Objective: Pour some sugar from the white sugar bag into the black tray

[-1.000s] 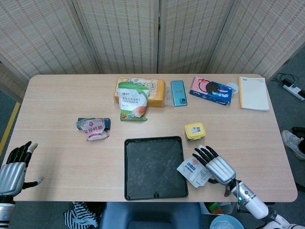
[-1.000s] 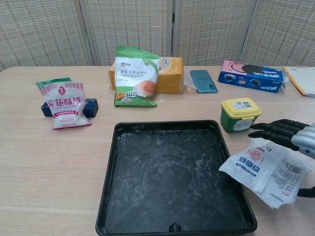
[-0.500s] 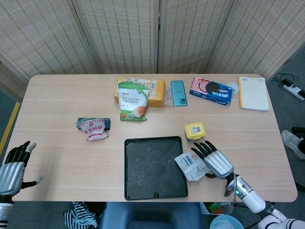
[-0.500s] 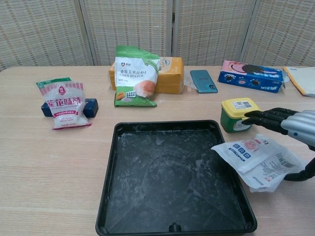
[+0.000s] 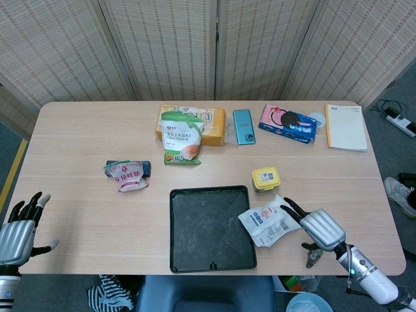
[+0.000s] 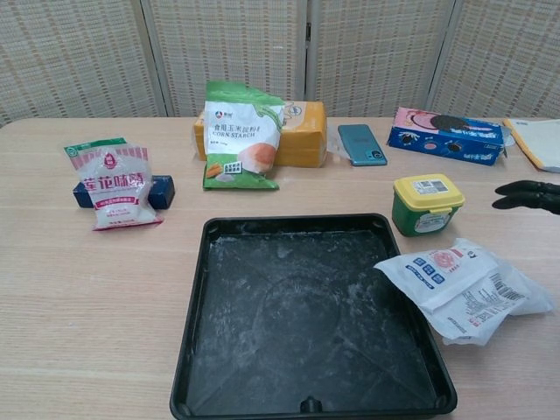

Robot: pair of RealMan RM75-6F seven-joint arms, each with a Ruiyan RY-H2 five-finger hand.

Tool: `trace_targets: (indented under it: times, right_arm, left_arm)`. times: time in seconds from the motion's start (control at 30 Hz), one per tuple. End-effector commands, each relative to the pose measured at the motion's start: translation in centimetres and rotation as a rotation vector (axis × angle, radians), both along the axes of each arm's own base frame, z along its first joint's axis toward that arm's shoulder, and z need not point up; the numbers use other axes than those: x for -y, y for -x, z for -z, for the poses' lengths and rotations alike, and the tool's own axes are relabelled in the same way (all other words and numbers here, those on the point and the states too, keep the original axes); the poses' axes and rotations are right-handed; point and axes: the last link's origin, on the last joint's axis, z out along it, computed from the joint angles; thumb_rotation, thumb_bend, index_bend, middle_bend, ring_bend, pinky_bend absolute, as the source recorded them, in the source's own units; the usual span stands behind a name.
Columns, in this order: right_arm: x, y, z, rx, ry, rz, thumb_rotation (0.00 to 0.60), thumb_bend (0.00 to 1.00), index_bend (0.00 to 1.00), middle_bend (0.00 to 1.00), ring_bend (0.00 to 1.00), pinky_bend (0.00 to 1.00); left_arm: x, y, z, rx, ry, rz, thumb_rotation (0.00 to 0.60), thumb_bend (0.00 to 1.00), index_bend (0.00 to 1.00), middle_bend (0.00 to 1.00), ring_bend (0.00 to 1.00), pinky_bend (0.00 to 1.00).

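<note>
The white sugar bag [image 5: 268, 221] [image 6: 462, 285] lies flat on the table, its left corner overlapping the right rim of the black tray [image 5: 209, 227] [image 6: 308, 315]. The tray holds a thin dusting of white powder. My right hand [image 5: 316, 227] is open just right of the bag, fingers spread and not touching it; in the chest view only its dark fingertips [image 6: 525, 194] show at the right edge. My left hand [image 5: 19, 227] hangs open off the table's front left corner, holding nothing.
A yellow-lidded green tub [image 5: 266, 178] [image 6: 426, 204] stands just behind the sugar bag. Further back are a corn starch bag [image 5: 181, 138], yellow box [image 5: 212, 123], phone [image 5: 243, 126], cookie box [image 5: 288, 123] and notebook [image 5: 345, 127]. A pink-labelled bag [image 5: 128, 175] lies left.
My right hand let go of the sugar bag and drew back to the right. The bag now lies flat with a corner over the tray rim. The left hand stayed put.
</note>
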Motion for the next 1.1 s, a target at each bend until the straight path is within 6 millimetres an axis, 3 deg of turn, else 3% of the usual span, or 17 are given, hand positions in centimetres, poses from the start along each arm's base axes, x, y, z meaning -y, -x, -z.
trace_targets:
  times: [0.03, 0.27, 0.63, 1.1]
  right_arm:
    - [0.6, 0.6, -0.1, -0.052, -0.062, 0.072, 0.600, 0.16, 0.00, 0.00, 0.74, 0.91]
    - [2.7, 0.3, 0.2, -0.078, -0.091, 0.133, 0.600, 0.16, 0.00, 0.00, 0.80, 0.99]
    - [4.2, 0.6, 1.5, 0.004, -0.133, 0.263, 0.600, 0.16, 0.00, 0.00, 0.80, 1.00]
    - [6.3, 0.1, 4.3, 0.042, -0.182, 0.300, 0.600, 0.16, 0.00, 0.00, 0.81, 1.00]
  left_arm:
    - [0.0, 0.0, 0.0, -0.002, 0.000, 0.001, 0.600, 0.17, 0.00, 0.00, 0.21, 0.11]
    - [-0.2, 0.2, -0.1, 0.002, -0.003, -0.009, 0.600, 0.17, 0.00, 0.00, 0.24, 0.11]
    - [-0.2, 0.2, -0.1, 0.004, 0.000, -0.007, 0.600, 0.17, 0.00, 0.00, 0.24, 0.12]
    - [-0.2, 0.1, -0.4, 0.027, 0.002, -0.003, 0.600, 0.17, 0.00, 0.00, 0.24, 0.12]
